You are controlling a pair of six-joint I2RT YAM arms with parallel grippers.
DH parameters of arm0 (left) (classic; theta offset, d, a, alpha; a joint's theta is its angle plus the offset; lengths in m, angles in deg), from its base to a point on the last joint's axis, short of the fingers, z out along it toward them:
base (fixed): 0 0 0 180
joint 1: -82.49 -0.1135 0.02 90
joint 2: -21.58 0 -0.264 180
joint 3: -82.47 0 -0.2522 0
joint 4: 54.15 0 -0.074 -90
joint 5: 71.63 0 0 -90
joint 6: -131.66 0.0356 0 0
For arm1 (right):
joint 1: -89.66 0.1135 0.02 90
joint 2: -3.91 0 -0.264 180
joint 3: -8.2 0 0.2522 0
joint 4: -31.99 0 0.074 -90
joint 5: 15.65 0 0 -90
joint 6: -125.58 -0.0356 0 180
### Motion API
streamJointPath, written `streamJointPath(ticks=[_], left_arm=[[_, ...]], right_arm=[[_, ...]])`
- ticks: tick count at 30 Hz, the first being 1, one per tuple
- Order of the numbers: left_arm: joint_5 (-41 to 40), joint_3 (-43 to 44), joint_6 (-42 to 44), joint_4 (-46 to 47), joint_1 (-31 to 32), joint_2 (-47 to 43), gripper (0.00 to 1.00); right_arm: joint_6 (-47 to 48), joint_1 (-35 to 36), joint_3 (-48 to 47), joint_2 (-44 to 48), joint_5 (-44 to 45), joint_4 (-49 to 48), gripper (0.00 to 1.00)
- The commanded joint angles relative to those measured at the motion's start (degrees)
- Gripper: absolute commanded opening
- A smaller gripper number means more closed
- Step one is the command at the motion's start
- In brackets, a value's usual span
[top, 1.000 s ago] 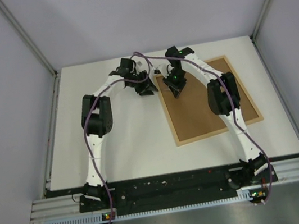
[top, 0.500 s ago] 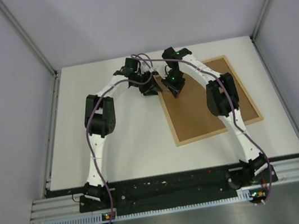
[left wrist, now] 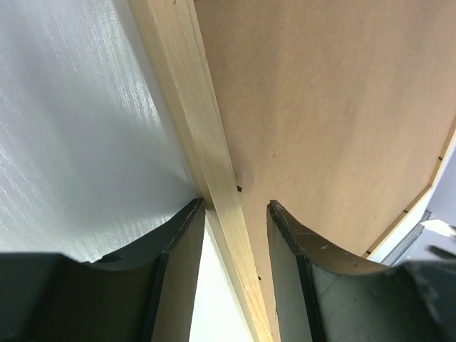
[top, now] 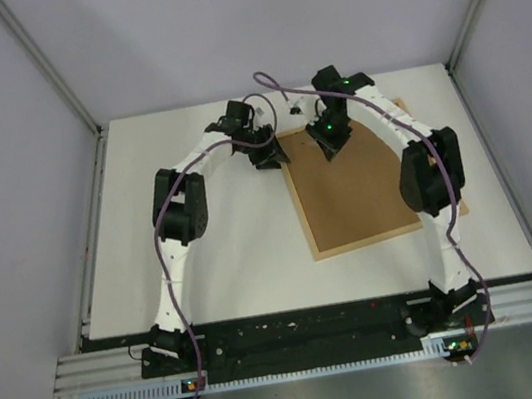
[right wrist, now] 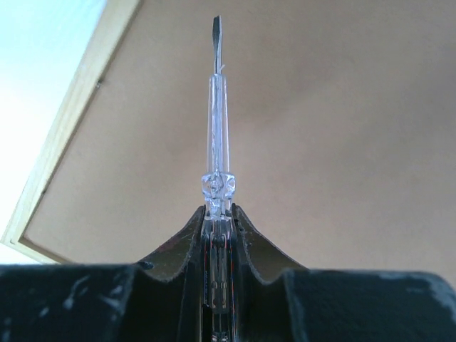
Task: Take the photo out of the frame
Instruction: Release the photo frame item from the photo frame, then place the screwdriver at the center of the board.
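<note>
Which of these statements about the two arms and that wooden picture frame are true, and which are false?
1. The frame lies with its brown back facing up. True.
2. The right claw holds a pencil. False: it is shut on a clear-handled screwdriver, whose tip points at the frame's back.
3. The left claw has one finger on each side of the frame's light-wood rail. True.
4. The frame leans against the back wall. False: it lies flat on the white table.
</note>
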Motion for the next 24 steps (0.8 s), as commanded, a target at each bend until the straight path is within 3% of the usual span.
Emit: streamJointPath(ticks=[1, 11, 24], left_arm=[[-8.09, 1.27, 2.54, -2.66, 0.54, 2.10, 0.47], [-15.29, 4.69, 2.54, -6.00, 0.72, 4.12, 0.47], [-22.41, 10.31, 6.14, -11.36, 4.76, 4.91, 0.47]], right_arm=[[-1.29, -4.78, 7.34, 10.47, -1.99, -4.98, 0.00], [-1.82, -7.69, 24.67, 24.44, -6.12, -10.70, 0.00], [-3.14, -7.69, 28.90, 32.28, -8.59, -11.67, 0.00]])
